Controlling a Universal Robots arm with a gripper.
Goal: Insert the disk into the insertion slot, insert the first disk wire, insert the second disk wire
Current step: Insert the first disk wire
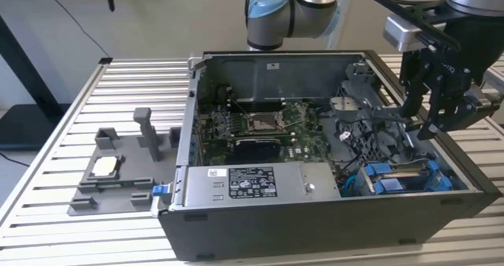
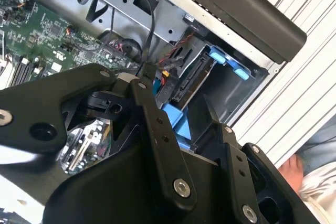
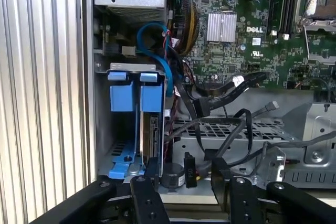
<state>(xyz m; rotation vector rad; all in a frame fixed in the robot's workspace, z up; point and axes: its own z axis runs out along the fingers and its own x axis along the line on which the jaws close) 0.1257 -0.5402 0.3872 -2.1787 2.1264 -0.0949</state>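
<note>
One disk (image 3: 153, 135) looks seated in the slot (image 3: 131, 66). The gripper (image 3: 185, 164) hangs spread and empty over loose wires (image 3: 202, 106), so it's wiring time, which needs a careful connector grab.

Lit softly and evenly in the exterior view, with a pale sheen along the worktop (image 1: 63, 160) slats. Shaded inside the computer case (image 1: 315, 230) below the end effector (image 1: 431, 127), itself near-black with little detail. Washed almost white on the slats beyond it in the second wrist view. Evenly bright across the motherboard (image 3: 236, 51) in the first wrist view.
</note>
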